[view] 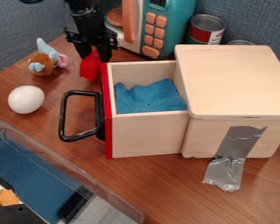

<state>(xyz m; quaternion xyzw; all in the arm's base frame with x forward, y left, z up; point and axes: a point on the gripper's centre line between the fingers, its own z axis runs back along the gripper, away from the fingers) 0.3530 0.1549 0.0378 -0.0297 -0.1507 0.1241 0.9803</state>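
The gripper (93,49) hangs at the upper left, just behind the back left corner of the open drawer (147,134). Its fingers are closed around a red block (90,69), which sits low between them beside the drawer's red front. A blue cloth (148,97) lies inside the drawer, which is pulled out to the left from a pale wooden box (233,81). The drawer's black handle (63,114) points left.
Left of the handle is a white egg-like ball (26,99). A small plush toy (43,63) lies behind it. A teal toy microwave (169,26) and a can (206,29) stand at the back. A clear bin's edge (66,170) crosses the lower left. Grey tape (233,151) runs down the box.
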